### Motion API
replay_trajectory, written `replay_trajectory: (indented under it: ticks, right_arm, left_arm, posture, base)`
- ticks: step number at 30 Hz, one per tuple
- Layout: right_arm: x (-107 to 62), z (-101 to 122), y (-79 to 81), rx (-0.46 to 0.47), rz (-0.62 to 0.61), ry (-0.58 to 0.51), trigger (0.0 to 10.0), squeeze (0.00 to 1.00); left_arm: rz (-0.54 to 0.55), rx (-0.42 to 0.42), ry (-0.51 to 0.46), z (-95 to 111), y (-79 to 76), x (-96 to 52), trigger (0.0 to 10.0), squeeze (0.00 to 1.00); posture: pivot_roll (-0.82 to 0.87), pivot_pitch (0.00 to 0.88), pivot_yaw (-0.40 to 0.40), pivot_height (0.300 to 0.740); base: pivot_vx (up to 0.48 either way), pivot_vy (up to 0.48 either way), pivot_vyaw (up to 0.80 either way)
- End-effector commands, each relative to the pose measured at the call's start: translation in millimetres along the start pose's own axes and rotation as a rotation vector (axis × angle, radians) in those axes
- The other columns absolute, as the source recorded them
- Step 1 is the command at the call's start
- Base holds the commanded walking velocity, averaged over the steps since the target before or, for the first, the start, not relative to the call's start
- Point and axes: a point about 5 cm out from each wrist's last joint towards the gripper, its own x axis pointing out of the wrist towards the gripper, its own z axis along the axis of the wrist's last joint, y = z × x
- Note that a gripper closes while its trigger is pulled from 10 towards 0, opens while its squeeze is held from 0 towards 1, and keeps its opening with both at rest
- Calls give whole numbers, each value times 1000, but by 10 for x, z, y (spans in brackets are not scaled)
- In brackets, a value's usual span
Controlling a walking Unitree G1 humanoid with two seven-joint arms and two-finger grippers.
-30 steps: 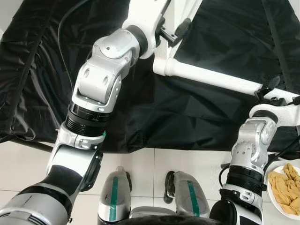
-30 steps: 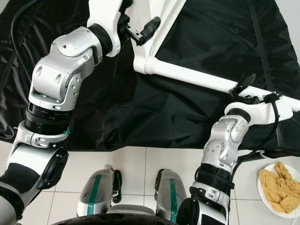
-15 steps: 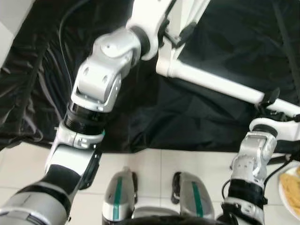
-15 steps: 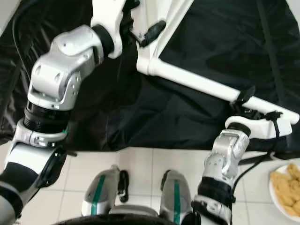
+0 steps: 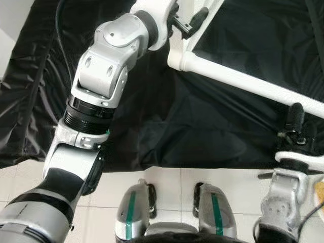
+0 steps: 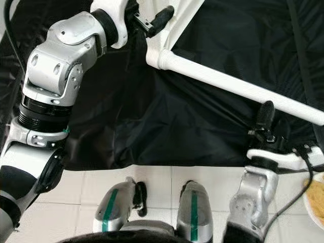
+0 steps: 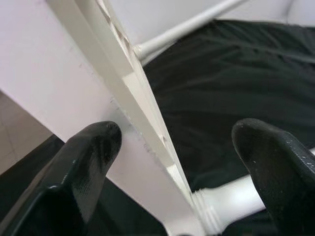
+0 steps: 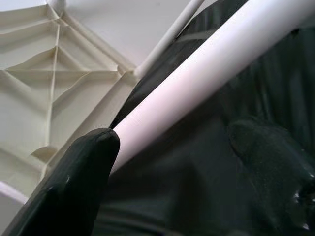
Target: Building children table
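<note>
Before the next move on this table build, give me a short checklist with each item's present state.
1. Left pincer open: ok, fingers apart on either side of the white table edge.
2. Left pincer gripping the edge: not ok, fingers not closed on it.
3. Right pincer open: ok, one fingertip lies against the white table leg, the other over the black sheet.
4. Leg seated in the table corner: cannot tell, though its end meets the frame at the corner.
5. Table resting on the black sheet: ok.
6. Robot's feet off the sheet: ok, on the tiled floor.
</note>
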Motion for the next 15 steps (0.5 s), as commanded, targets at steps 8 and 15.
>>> replay_trajectory:
  ticks: [8, 15]
  right_arm:
    - [-958, -504, 533, 239, 374, 488, 10000, 0]
    - [-359, -40, 634, 193, 518, 295, 10000, 0]
  left_arm:
    - [-94, -30, 63, -125, -101, 125, 10000, 0]
    - [-80, -42, 36, -92, -117, 130, 10000, 0]
  posture:
    - [-95, 177, 330, 740]
    - [-76, 158, 265, 740]
  base:
    - [0, 0, 0]
    - [0, 0, 0]
